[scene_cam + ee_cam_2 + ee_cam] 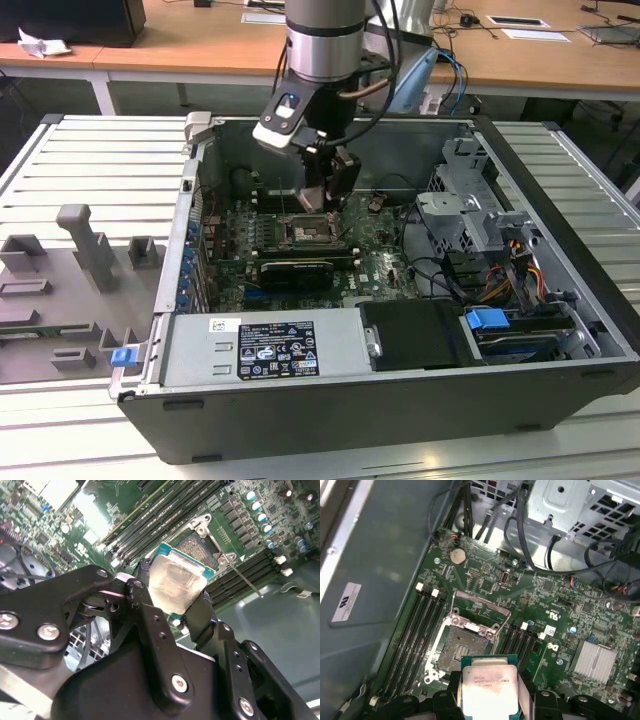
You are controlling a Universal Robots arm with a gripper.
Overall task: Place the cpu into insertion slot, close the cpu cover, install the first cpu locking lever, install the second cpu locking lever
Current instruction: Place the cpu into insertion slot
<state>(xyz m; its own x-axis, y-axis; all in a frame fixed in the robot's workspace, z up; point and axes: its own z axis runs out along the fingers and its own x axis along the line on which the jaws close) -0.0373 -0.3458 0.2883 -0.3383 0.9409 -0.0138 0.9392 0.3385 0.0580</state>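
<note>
The gripper (172, 592) grips the cpu (487, 690) by two opposite edges, just above the uncovered insertion slot (462, 650) in the green board (560, 625). The cpu cover (485, 602) stands tilted up at one edge of the slot.

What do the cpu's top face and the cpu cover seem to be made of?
The cpu: pale metal face, matte with dull smudged glare, on a green board edge. The cpu cover: likely thin steel, bright silver, glinting.
</note>
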